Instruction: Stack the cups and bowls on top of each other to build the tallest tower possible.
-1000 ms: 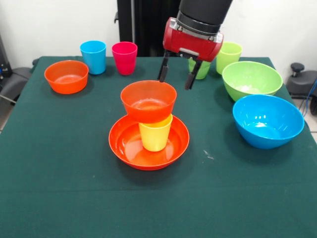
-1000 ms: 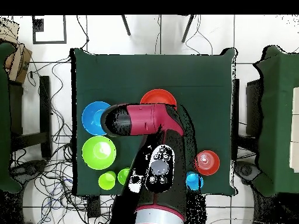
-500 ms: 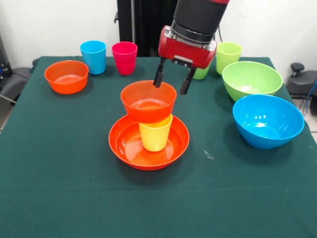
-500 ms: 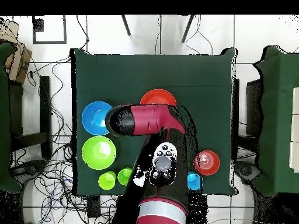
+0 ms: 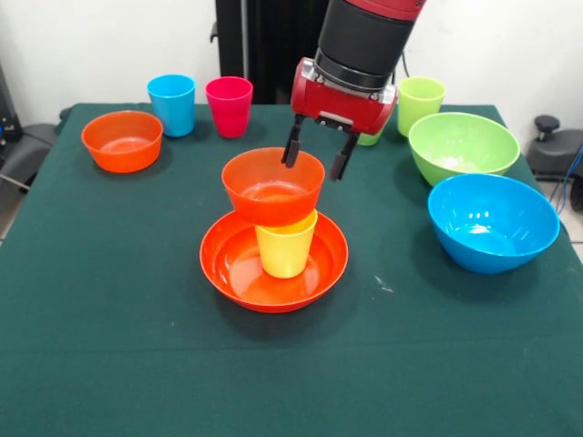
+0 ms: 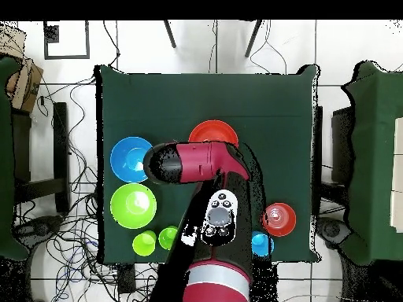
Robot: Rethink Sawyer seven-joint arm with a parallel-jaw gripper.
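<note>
Behind small orange bowl (image 5: 273, 186): end effector (image 5: 315, 158) agape, empty.

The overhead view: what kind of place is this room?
Probably a robot lab: loose cables sprawl over the tiled floor, a green-clothed table holds plastic bowls, and the red arm works above it.

front across table (image 5: 109, 364), overhead straight down

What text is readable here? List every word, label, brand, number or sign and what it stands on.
None: no readable text in either view.
The cups and bowls, such as the pink cup and the blue bowl, are plain plastic with no print.
The gripper housing shows no legible marking.
The arm has round controls on top, seen from overhead; any marks on them are too small to read.
</note>
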